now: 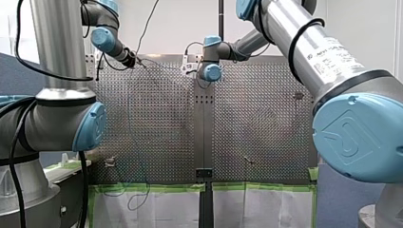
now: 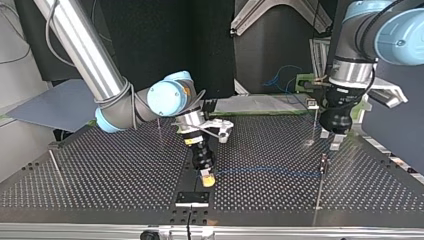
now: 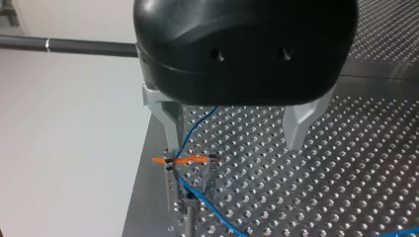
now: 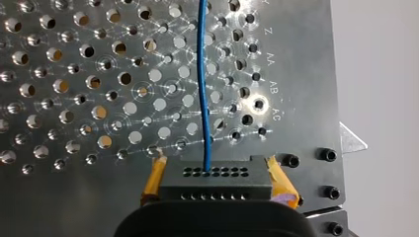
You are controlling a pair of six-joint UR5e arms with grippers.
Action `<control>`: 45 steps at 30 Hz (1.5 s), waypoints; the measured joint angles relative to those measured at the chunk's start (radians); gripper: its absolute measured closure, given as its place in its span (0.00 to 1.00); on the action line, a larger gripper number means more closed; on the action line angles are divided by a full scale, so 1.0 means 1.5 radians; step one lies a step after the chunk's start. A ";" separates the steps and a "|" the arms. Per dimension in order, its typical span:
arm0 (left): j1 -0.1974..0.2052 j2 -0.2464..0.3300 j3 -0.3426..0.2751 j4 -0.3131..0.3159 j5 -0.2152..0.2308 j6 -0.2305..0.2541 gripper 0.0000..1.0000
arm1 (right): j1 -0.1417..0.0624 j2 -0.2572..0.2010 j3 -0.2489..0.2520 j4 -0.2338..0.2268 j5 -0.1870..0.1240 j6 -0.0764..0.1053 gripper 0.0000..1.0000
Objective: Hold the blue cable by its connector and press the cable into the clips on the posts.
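In the right wrist view my right gripper (image 4: 215,164) is shut on the black connector (image 4: 222,186), a yellow pad on each side. The blue cable (image 4: 202,89) runs straight out of the connector over the perforated plate. In the top view my right gripper (image 2: 208,179) is low over the table, and the cable (image 2: 265,172) stretches from it to a clip post (image 2: 324,164). Just above that post hangs my left gripper (image 2: 330,140). In the left wrist view my left gripper (image 3: 234,147) is open, and the cable (image 3: 197,123) passes by one finger into the orange-tipped clip (image 3: 180,160).
More posts stand on the table: one behind my left gripper (image 2: 315,107), a thin one at the top view's left (image 2: 52,160). A black plate (image 2: 192,198) lies by the near edge below my right gripper. Loose cable hangs over the green-taped table edge (image 1: 138,197).
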 joint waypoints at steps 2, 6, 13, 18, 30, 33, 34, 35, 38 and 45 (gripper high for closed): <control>0.000 0.001 0.002 0.000 0.000 0.012 0.00 | 0.000 0.000 0.000 0.000 0.000 0.000 1.00; -0.001 0.003 0.005 0.002 0.003 0.037 0.00 | 0.000 0.001 0.000 0.001 0.000 0.000 1.00; -0.002 0.004 0.007 0.003 0.008 0.074 0.00 | 0.000 0.003 0.001 0.002 0.000 -0.002 1.00; -0.003 0.004 0.007 0.003 0.014 0.080 0.00 | -0.001 0.004 0.003 0.002 0.000 -0.003 1.00; -0.004 0.007 0.006 0.003 0.013 0.079 0.00 | -0.001 0.007 0.003 0.002 0.000 -0.005 1.00; -0.004 0.007 0.006 0.003 0.012 0.078 0.00 | -0.001 0.008 0.003 0.002 0.000 -0.005 1.00; -0.005 0.007 0.006 0.003 0.012 0.078 0.00 | -0.001 0.008 0.003 0.002 0.000 -0.005 1.00; -0.005 0.007 0.006 0.003 0.012 0.078 0.00 | -0.001 0.008 0.003 0.002 0.000 -0.005 1.00; -0.007 0.007 0.006 0.003 0.010 0.077 0.00 | -0.001 0.008 0.003 0.002 0.000 -0.005 1.00; -0.014 0.008 0.006 0.002 0.006 0.080 0.00 | -0.001 0.009 0.003 0.003 -0.001 -0.006 1.00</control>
